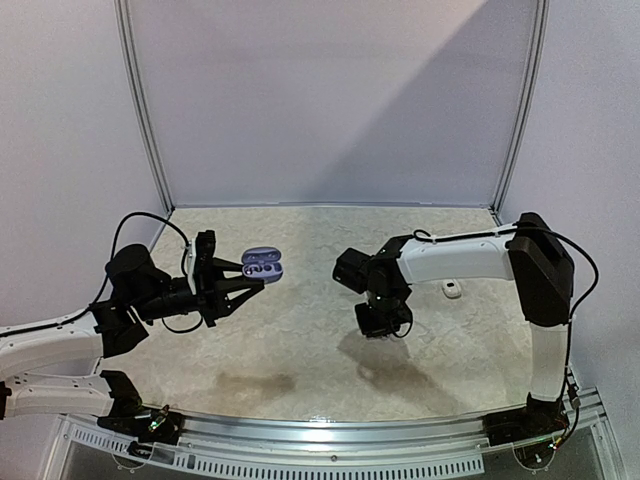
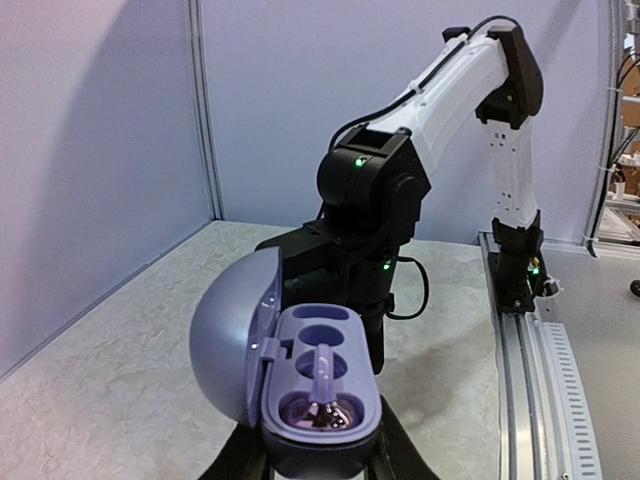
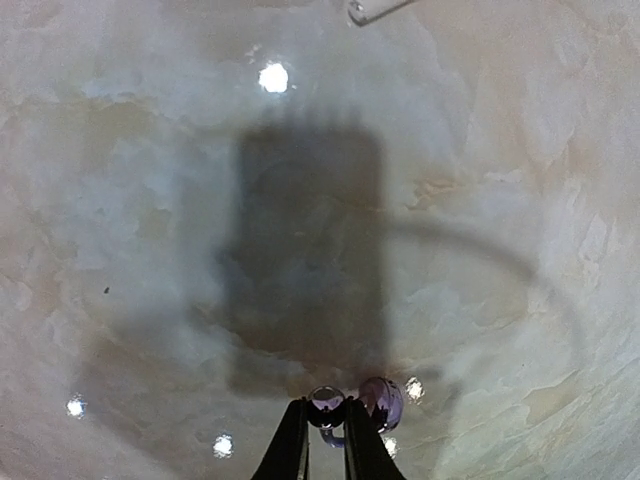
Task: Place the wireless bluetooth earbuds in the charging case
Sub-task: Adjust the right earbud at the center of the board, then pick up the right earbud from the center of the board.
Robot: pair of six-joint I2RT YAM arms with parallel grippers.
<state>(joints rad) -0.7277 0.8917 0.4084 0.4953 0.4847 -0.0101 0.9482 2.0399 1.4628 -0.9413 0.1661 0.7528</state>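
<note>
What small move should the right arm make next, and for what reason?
Probably carry the right gripper leftward toward the charging case, stopping above its far socket. It is shut on a purple earbud, while the left gripper holds the case open, another earbud seated, the far socket seemingly empty.

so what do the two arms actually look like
The left arm and right arm both have white tubular links, bulky black joint housings and slim black fingers. Loose black cables loop along each. Small green lights glow on the right arm's joints.
</note>
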